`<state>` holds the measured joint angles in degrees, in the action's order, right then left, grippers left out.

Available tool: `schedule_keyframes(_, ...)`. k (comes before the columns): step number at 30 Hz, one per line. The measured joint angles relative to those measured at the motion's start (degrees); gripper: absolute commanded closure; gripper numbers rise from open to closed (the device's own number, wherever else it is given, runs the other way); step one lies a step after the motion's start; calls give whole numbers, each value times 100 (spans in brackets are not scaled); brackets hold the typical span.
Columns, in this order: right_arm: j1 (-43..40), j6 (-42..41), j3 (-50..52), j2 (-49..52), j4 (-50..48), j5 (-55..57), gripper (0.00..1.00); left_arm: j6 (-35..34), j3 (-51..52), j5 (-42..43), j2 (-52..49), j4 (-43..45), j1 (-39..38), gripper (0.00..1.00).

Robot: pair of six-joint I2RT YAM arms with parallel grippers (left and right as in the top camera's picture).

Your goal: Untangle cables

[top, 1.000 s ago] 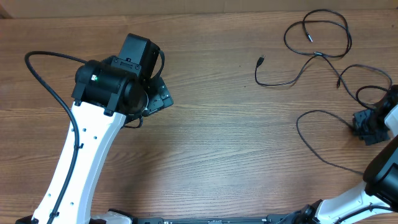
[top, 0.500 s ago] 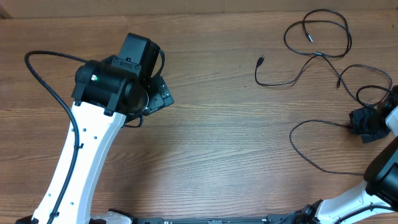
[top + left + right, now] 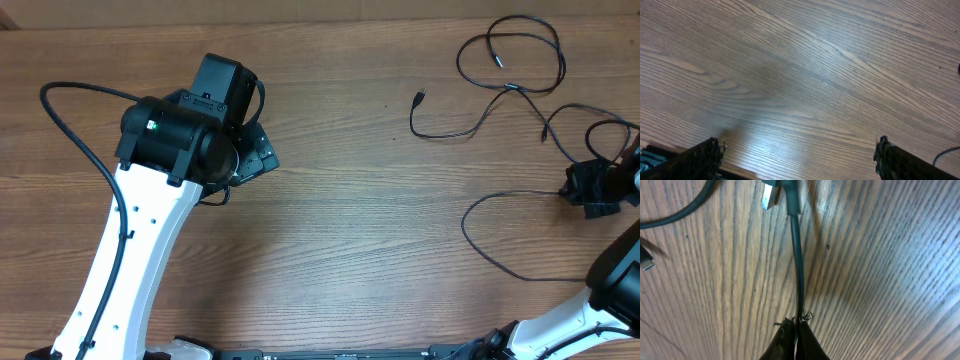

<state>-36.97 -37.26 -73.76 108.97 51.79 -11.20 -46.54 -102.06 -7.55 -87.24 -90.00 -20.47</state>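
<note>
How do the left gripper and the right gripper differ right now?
The left gripper is wide open and empty; the right gripper is shut on a cable. The left gripper hangs over bare wood of the table; the right gripper sits among the cables near the table's right edge. Both have dark fingers.

The place looks like a robotics laboratory or a test bench. The main sign is the table (image 3: 360, 250), a wide plain top with a wood-grain pattern that fills every view. At its near edge stand two robot arms, the left arm (image 3: 130, 260) and the right arm (image 3: 612, 290), both with white links and black joints, and a black rail (image 3: 340, 354) runs along that same edge between them. A small green light (image 3: 152, 126) shines on the left arm's upper joint. On the far right part of the table lie thin black cables (image 3: 508, 87) in loose loops.
</note>
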Motion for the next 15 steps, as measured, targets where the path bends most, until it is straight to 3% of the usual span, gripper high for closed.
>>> schedule_keyframes(13, 74, -625, -15, 0, 256, 378, 96, 2, 0, 0, 0, 15, 0, 0)
schedule_keyframes(14, 74, -645, -15, 0, 153, 439, 90, 0, 0, 0, 0, 4, 0, 0)
schedule_keyframes(15, 74, -640, -15, 0, 44, 474, 75, 0, 0, 0, 0, -4, 0, 0)
